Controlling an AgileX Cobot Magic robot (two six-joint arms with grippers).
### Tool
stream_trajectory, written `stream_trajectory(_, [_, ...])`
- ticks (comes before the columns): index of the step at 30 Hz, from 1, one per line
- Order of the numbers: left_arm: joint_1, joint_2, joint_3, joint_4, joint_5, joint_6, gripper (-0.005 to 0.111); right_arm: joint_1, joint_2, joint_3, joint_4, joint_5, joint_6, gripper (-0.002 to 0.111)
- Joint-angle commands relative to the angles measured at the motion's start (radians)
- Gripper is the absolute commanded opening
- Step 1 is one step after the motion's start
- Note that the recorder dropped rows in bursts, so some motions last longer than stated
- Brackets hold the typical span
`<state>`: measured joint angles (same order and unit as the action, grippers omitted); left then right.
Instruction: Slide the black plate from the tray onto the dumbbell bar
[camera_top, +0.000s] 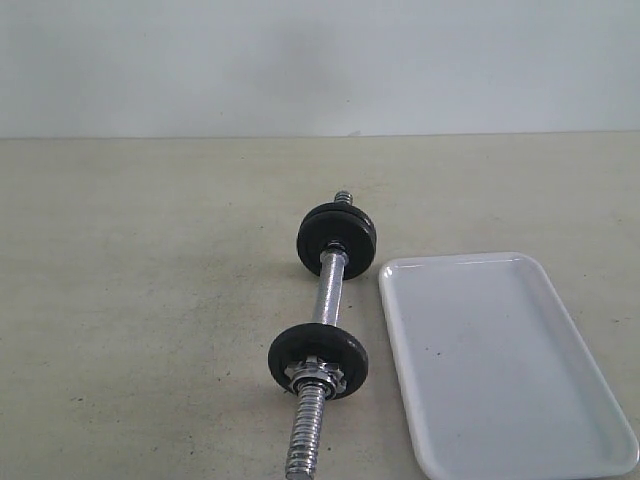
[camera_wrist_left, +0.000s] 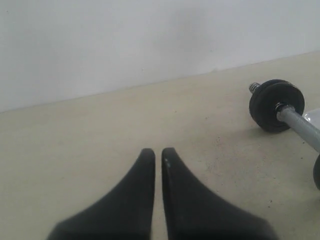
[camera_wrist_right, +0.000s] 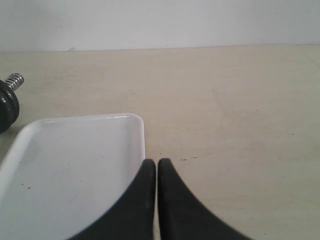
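Note:
The dumbbell bar (camera_top: 328, 290) lies on the table, running from near to far. A pair of black plates (camera_top: 337, 238) sits at its far end. A single black plate (camera_top: 318, 360) sits nearer, with a chrome collar nut (camera_top: 315, 377) against it. The white tray (camera_top: 500, 360) lies to the right of the bar and holds nothing. Neither gripper shows in the exterior view. My left gripper (camera_wrist_left: 157, 150) is shut and empty above bare table, left of the far plates (camera_wrist_left: 276, 105). My right gripper (camera_wrist_right: 153, 161) is shut and empty over the tray's (camera_wrist_right: 65, 170) edge.
A pale wall (camera_top: 320, 60) stands behind the beige table (camera_top: 140, 300). The bar's threaded near end (camera_top: 305, 435) reaches toward the front edge of the view. The tray's near right corner (camera_top: 622, 455) lies close to the view's edge.

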<state>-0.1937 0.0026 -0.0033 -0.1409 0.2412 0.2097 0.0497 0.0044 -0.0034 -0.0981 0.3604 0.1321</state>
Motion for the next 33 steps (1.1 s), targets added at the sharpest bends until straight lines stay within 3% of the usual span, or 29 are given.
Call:
stream_trajectory(1, [0.003,-0.003,0.003,0.052,0.01,-0.007,0.004,0.005,-0.004,0.003,0.0,-0.012,-0.008,0.0])
stream_trajectory(33, [0.005,-0.003,0.003,0.127,0.04,-0.007,0.004,0.005,-0.004,0.003,0.0,-0.012,-0.004,0.0])
